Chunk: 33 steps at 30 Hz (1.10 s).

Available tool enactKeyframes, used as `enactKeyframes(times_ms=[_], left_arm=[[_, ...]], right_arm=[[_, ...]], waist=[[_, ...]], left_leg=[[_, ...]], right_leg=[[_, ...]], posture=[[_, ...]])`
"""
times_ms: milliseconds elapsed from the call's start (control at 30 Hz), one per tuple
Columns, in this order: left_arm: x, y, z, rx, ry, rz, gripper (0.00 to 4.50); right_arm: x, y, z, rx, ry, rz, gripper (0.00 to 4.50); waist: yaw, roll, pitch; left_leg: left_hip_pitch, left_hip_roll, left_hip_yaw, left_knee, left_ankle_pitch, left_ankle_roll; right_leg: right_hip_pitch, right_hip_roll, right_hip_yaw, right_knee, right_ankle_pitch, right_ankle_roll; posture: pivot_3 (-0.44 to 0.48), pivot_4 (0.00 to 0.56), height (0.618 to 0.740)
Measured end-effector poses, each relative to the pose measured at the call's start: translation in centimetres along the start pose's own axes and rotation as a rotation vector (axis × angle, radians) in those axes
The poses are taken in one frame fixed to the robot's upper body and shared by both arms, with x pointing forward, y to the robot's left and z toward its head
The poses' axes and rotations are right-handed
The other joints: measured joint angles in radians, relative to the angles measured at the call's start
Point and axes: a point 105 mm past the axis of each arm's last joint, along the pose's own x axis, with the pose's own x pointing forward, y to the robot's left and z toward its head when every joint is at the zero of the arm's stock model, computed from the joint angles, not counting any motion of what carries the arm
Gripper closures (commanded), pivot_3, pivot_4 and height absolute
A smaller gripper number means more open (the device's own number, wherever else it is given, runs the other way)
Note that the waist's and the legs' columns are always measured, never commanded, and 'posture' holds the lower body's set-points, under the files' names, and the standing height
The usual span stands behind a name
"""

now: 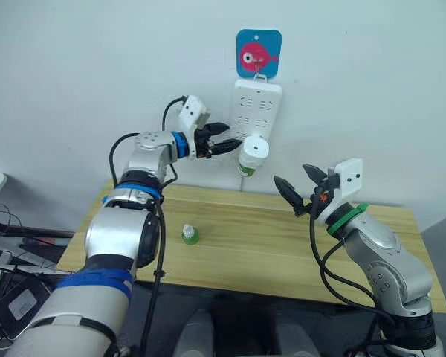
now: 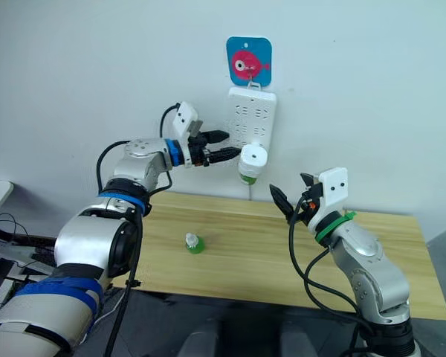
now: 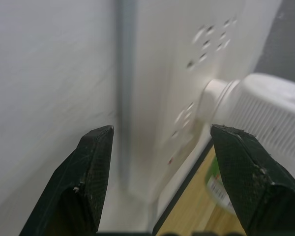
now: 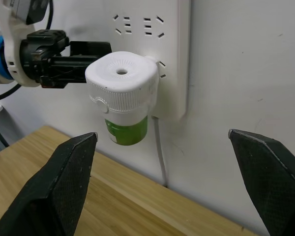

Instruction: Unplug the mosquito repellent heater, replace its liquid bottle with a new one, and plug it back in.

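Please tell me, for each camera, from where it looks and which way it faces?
Eye views: from the head, forward and down at the wooden table and wall; both arms show.
Left wrist view: along the open left gripper at the power strip.
Right wrist view: along the open right gripper toward the wall.
Shared: the mosquito repellent heater, plugged in.

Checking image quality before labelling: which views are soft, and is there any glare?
Left wrist view: power strip and heater blurred, fingers sharper. Right wrist view: heater crisp. Eye views: even light, no glare, soft shadow beside the strip.
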Motion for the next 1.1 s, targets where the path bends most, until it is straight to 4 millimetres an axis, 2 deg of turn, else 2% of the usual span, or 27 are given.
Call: enactKeyframes(times_ms=[200, 400, 700, 900, 1000, 1100], left_arm=[[0.1, -0.3, 0.0, 0.0, -0.003, -0.025, 1.18], [0.2, -0.4, 0.3, -0.031, -0.032, -0.038, 1.18], [1.0, -1.9, 2.2, -0.155, -0.129, -0.165, 1.18], [0.9, -2.7, 3.3, -0.164, -0.15, -0.245, 1.18], [0.9, -3.0, 3.7, -0.166, -0.153, -0.271, 1.7], [0.8, -3.0, 3.9, -0.175, -0.156, -0.274, 2.63]], right_arm=[[-0.1, 0.3, 0.5, 0.003, -0.01, 0.0, 0.0], [-0.1, 0.6, 0.8, 0.007, -0.016, 0.01, 0.0], [-0.5, -0.4, 0.4, 0.042, -0.001, -0.051, 0.0], [-0.7, -0.6, -0.1, 0.061, 0.019, -0.064, 0.0], [-0.9, -0.6, 0.2, 0.062, 0.015, -0.065, 0.0], [-1.0, -0.3, 0.6, 0.063, 0.006, -0.056, 0.0]], waist=[[-0.031, 0.002, 0.014], [-0.032, 0.002, 0.024], [-0.032, 0.003, 0.044], [-0.033, 0.003, 0.058], [-0.033, 0.003, 0.063], [-0.033, 0.003, 0.066]], left_leg=[[-0.001, 0.003, 0.0, -0.001, 0.0, 0.0], [-0.001, 0.003, 0.0, 0.0, 0.0, 0.0], [-0.004, 0.004, 0.0, 0.0, 0.0, 0.0], [-0.004, 0.005, 0.0, 0.001, 0.0, 0.0], [-0.005, 0.005, -0.001, 0.001, 0.0, 0.0], [-0.006, 0.005, -0.001, 0.001, 0.0, 0.0]], right_leg=[[-0.003, 0.002, 0.0, 0.002, 0.0, 0.0], [-0.003, 0.003, 0.0, 0.002, 0.0, 0.0], [-0.005, 0.003, -0.001, 0.002, 0.0, 0.0], [-0.005, 0.002, 0.0, 0.002, 0.0, 0.0], [-0.005, 0.002, 0.0, 0.002, 0.0, 0.0], [-0.005, 0.002, 0.0, 0.002, 0.0, 0.0]], posture=[[0.016, 0.213, 0.74], [0.019, 0.227, 0.74], [0.019, 0.246, 0.74], [0.018, 0.252, 0.74], [0.019, 0.257, 0.74], [0.017, 0.26, 0.74]])
